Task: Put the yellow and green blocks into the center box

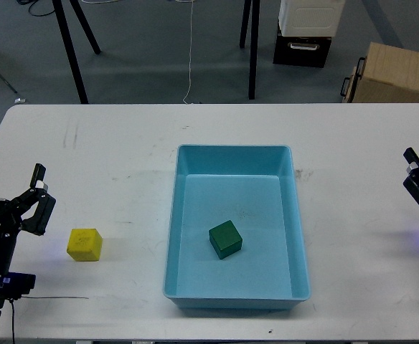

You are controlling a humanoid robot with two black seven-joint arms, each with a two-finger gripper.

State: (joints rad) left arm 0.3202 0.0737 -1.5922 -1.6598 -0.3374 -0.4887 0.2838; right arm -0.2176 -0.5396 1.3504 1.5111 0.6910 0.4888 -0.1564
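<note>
A yellow block (85, 244) lies on the white table at the front left. A dark green block (225, 239) lies inside the light blue box (234, 149) in the middle of the table. My left gripper (39, 196) is open and empty at the table's left edge, just left of and a little behind the yellow block, not touching it. My right gripper (418, 180) is open and empty at the table's right edge, well clear of the box.
A thin black cable (52, 298) runs along the front left of the table. Beyond the far edge, on the floor, stand tripod legs (69, 43), a black case (303, 50) and a wooden cabinet (396, 72).
</note>
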